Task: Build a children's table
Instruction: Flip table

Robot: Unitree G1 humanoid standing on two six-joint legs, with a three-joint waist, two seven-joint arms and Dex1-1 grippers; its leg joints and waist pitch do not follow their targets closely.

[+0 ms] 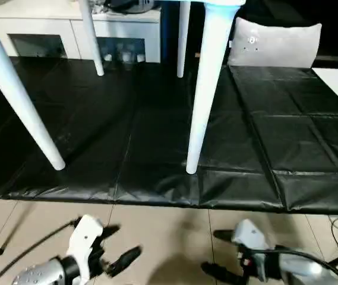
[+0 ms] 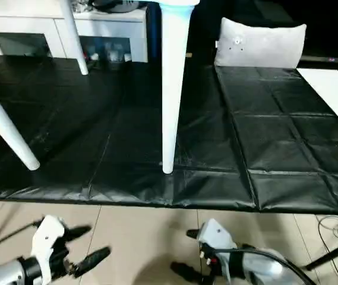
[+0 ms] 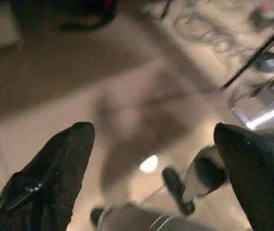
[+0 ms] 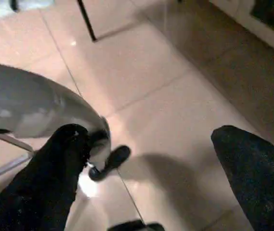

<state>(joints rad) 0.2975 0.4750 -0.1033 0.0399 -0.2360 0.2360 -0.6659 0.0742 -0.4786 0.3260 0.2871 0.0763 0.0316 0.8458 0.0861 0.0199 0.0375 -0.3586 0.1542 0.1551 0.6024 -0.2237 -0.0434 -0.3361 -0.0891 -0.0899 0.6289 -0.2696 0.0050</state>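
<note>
Nearest to us, our left tool (image 1: 116, 244) and right tool (image 1: 214, 251) hung over the beige tiled floor (image 1: 163, 231), short of the black mat (image 1: 157, 136), both spread wide and holding nothing. On that mat stood the children's table (image 1: 207, 89), its white legs rising out of the frame's top. Beyond the mat we saw a white cabinet (image 1: 68, 29) and a grey cushion (image 1: 274, 44)

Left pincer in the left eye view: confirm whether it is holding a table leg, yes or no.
No: the left pincer hangs open and empty over the tiled floor, apart from the nearest table leg standing on the black mat.
</note>
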